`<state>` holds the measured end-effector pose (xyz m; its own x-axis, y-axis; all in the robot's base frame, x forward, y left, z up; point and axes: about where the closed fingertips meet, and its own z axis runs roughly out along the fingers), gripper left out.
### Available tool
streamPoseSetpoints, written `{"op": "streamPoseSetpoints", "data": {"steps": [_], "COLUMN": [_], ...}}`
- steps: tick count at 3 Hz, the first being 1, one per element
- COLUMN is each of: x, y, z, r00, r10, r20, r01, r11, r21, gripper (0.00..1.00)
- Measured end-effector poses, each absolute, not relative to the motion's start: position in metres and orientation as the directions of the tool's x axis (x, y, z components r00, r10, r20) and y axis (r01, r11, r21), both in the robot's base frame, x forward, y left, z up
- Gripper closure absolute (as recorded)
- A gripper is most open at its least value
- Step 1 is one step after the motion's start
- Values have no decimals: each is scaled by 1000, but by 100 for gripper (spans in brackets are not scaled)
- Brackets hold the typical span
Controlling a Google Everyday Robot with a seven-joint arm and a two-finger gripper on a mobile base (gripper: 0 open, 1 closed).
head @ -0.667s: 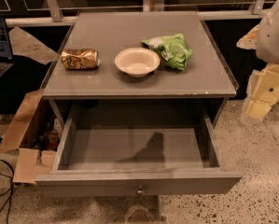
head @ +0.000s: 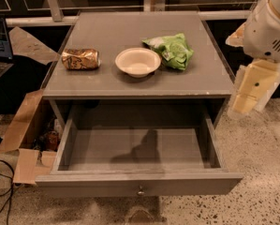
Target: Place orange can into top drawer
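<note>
- A small, shiny gold-orange metal can (head: 80, 59) with a dark brownish pattern lies on its side at the left of the flat, matte grey counter (head: 130, 32), its silver end turned towards the bowl
- A cream, round, shallow bowl (head: 137, 61) sits mid-counter, with a crumpled glossy green snack bag (head: 171, 50) just beside its right rim
- The wide, shallow grey wooden top drawer (head: 106, 184) stands pulled out below, with a small round metal knob (head: 140, 190) on its front
- The robot's cream and white hand (head: 252, 90) hangs past the counter's right edge, well apart from the can; I cannot tell whether it is apart or together
- A torn brown cardboard box (head: 22, 125) rests on the speckled floor (head: 261, 149) at the left
</note>
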<state>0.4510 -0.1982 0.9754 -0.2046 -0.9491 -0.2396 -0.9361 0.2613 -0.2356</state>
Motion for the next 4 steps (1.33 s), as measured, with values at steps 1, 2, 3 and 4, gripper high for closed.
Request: {"op": "streamPoseSetpoints", "data": {"steps": [1,2,3,4], "x": [471,486,502,511], "y": [-171,-147,-126,-104], "z": [974,972,967,968], "r00": [-182,-155,-100,28], "r10": [-946,-942,-940,-928], "r20": [-267,-297,-325,-372], "r01": [-947,-957,-970,-984], "r11": [241,218,164,39], "r21": [-211,-193,-176,-172], "gripper": [0,0,0,0]}}
